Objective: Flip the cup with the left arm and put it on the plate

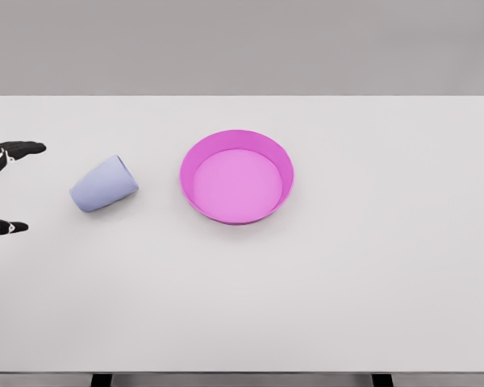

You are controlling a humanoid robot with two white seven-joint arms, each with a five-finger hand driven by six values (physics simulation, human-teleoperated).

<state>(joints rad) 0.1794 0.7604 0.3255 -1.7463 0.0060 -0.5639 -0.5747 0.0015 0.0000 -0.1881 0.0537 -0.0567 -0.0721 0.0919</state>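
A pale lavender cup [104, 184] lies on its side on my white table [347, 282], its wider end away from me and to the right. Just right of it sits a magenta plate [284, 165], apart from it. My left robot hand [6, 187] shows at the left edge, fingertips [24, 148] spread, holding nothing.
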